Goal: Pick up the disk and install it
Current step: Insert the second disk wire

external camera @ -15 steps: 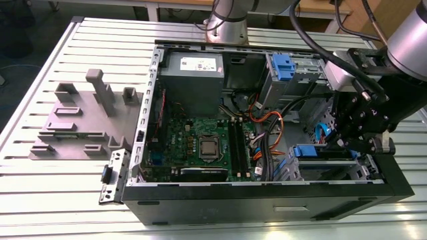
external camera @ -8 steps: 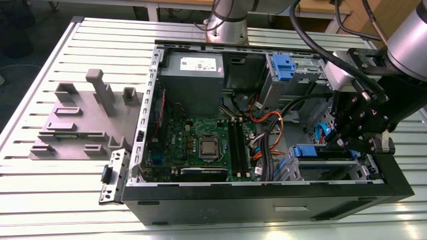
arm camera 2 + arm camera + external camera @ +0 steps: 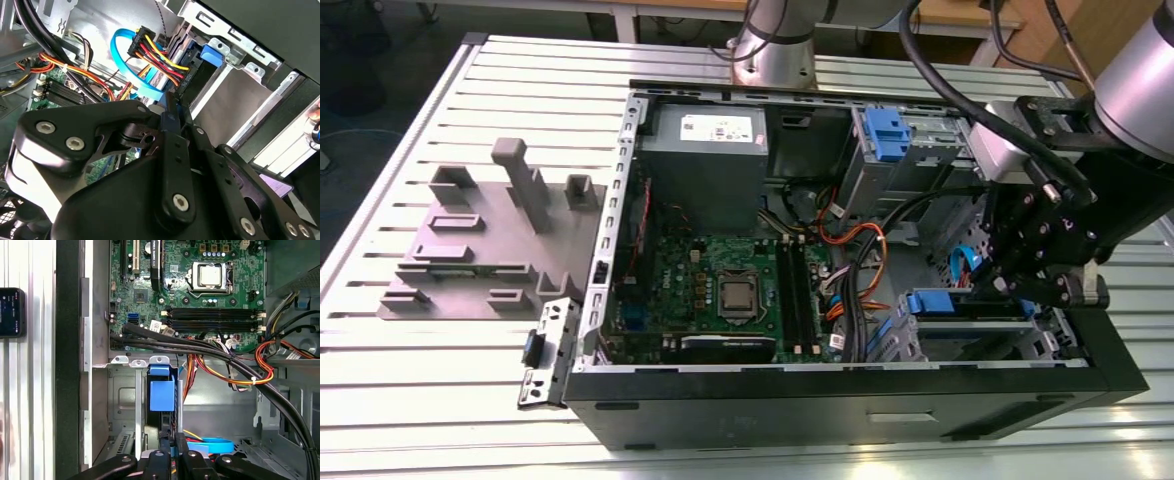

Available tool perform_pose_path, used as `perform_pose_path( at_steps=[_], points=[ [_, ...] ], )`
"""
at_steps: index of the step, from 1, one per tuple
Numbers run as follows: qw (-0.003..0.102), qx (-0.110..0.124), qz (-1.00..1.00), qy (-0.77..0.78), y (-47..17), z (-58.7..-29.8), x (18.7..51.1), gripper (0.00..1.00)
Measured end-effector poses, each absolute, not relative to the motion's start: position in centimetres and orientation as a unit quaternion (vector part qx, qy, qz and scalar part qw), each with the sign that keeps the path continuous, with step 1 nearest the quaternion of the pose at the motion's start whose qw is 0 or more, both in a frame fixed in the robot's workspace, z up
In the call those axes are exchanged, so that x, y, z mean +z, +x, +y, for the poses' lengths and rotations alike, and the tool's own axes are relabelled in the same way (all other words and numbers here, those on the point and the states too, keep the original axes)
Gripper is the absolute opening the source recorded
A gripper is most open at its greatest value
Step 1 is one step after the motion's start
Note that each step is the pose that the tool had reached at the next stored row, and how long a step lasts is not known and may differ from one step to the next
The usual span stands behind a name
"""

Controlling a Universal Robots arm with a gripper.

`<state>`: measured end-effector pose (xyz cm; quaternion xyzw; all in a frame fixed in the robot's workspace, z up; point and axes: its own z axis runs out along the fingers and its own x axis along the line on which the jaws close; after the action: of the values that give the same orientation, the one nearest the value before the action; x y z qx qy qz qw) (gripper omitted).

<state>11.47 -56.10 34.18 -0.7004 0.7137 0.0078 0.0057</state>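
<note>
Exterior view, from its left to its right: the slatted metal bench (image 3: 400,400) carries a grey fixture plate (image 3: 474,245) w/ upright blocks, just beside an open computer case (image 3: 854,400) that lies on its side. Inside the case, on the exterior view's left, is the green motherboard (image 3: 707,275) w/ its bare processor (image 3: 738,294). Behind it sits the big grey box (image 3: 707,150) w/ a white sticker. Next come bundles of orange and black cables (image 3: 854,250). At the far wall a small blue latch (image 3: 887,135) sits on the upper drive cage.

Near the front wall, towards the exterior view's right, the disk (image 3: 942,303) stands in the lower drive bay, its blue carrier frame facing up, level w/ the metal rails of the bay. The black pincer (image 3: 1041,285) hangs at its end, inside the case opening, w/ the arm (image 3: 1134,70) above.

First wrist view, same order: a dark small device (image 3: 11,312) lies on the bench, then the case's black wall (image 3: 67,365), then the disk (image 3: 161,392) seen edge-on btw. two silver rails, w/ the pincer (image 3: 172,447) right at its near end. A flat blue data cable (image 3: 212,445) lies beside.

Second wrist view: the pincer (image 3: 170,107) points at the bay, close to a yellow-red-black cable plug (image 3: 155,50).

Whether the pincer is clenched on the disk, only touching it, or released, I cannot tell.
</note>
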Motion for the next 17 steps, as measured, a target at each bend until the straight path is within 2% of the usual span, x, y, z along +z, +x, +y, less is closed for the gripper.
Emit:
perform_pose_path(
  at_steps=[17],
  points=[
    [0.01, 0.012, 0.714, -0.7, 11.47, -56.09, 34.18, 0.16]
  ],
)
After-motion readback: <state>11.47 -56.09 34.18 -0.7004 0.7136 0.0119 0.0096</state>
